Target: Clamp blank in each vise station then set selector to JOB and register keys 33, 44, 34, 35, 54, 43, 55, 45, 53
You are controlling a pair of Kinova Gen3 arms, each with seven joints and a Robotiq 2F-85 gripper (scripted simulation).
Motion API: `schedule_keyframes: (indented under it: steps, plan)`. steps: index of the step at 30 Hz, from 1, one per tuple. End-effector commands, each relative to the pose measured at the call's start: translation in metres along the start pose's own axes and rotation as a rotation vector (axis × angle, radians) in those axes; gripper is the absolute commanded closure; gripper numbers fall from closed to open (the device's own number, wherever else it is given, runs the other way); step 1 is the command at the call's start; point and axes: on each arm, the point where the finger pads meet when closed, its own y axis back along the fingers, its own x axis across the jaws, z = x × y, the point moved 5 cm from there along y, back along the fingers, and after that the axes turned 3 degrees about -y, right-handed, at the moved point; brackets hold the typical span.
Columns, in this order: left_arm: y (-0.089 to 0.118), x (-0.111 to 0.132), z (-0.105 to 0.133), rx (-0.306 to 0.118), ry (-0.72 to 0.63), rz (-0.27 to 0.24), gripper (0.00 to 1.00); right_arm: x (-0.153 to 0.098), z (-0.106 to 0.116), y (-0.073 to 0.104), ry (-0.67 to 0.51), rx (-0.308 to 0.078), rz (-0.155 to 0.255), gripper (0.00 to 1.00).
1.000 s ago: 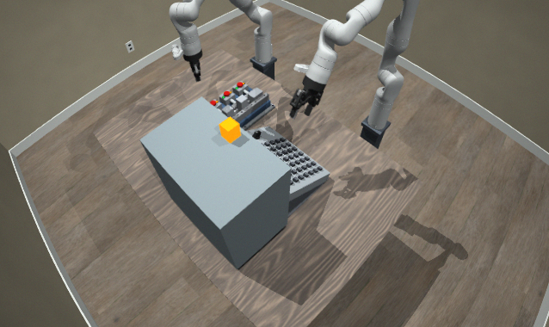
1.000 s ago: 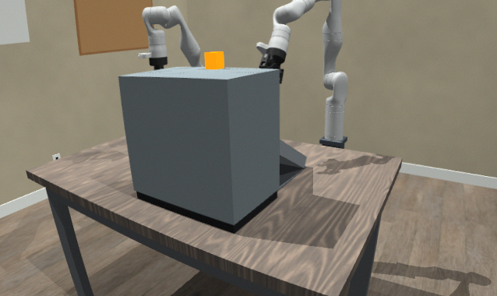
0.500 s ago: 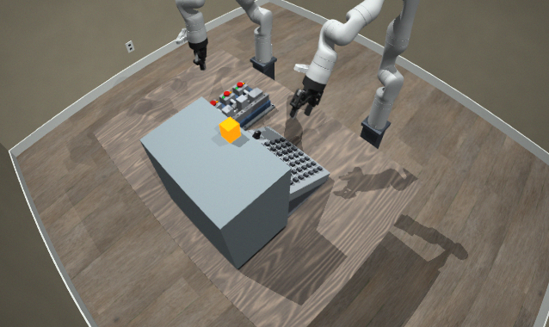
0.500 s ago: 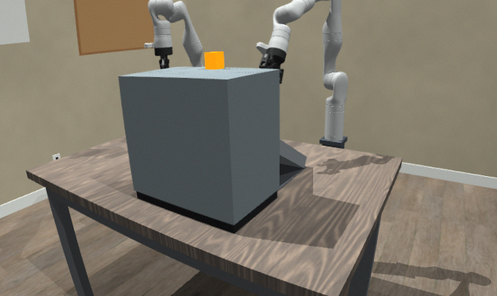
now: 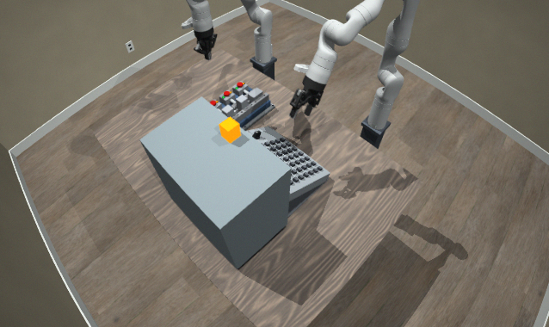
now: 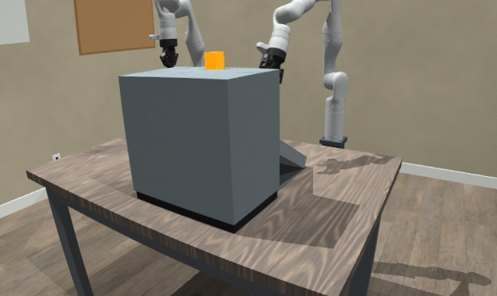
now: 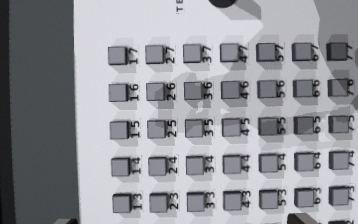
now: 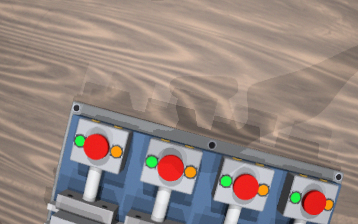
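My left gripper [image 5: 300, 113] [image 7: 184, 220] is open and empty, above the key panel [image 7: 92, 125]. Dark keys show there with printed numbers, none visibly lit. The black selector [image 5: 256, 134] [image 7: 222, 2] is cut off in the left wrist view, its setting unreadable. My right gripper [image 5: 207, 57] [image 6: 170, 65] is shut and empty, raised beyond the vise stations. The right wrist view shows several red valve knobs, including the leftmost knob [image 8: 96, 146], each between a green and an orange lamp. The grey jaws [image 8: 85, 207] are cut off; blanks cannot be told apart. The amber lamp [image 5: 230, 130] [image 6: 214, 60] looks lit.
The tall grey cabinet [image 5: 208, 168] [image 6: 181, 136] stands in front of the key panel and hides most of it in the exterior view. The blue vise base [image 8: 135, 155] has a raised grey rim. All stand on the wooden table [image 5: 363, 206] [image 6: 297, 249].
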Motion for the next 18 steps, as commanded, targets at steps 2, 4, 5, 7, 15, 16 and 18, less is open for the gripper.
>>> schedule_keyframes:
  steps: [2,4,5,7,15,16,18]
  plan:
    - [0.001,-0.001,0.000,0.000,0.000,-0.002,0.002,0.011,0.002,0.011,-0.126,-0.001,-0.004,0.903]
    - [0.001,-0.001,0.000,0.000,0.000,-0.002,0.002,0.014,0.003,0.013,-0.159,-0.003,-0.004,0.903]
    - [0.001,-0.001,0.000,0.000,0.000,-0.002,0.002,0.015,0.003,0.014,-0.174,-0.003,-0.004,0.903]
    - [0.001,-0.001,0.000,0.000,0.000,-0.002,0.002,0.017,0.003,0.016,-0.199,-0.004,-0.004,0.903]
    - [0.001,-0.001,0.000,0.000,0.000,-0.002,0.002,0.021,0.004,0.020,-0.248,-0.006,-0.005,0.903]
    - [0.001,-0.001,0.000,0.000,0.000,-0.002,0.002,0.022,0.004,0.020,-0.252,-0.006,-0.005,0.903]
    - [0.001,-0.001,0.000,0.000,0.000,-0.002,0.002,0.022,0.004,0.021,-0.258,-0.007,-0.005,0.903]
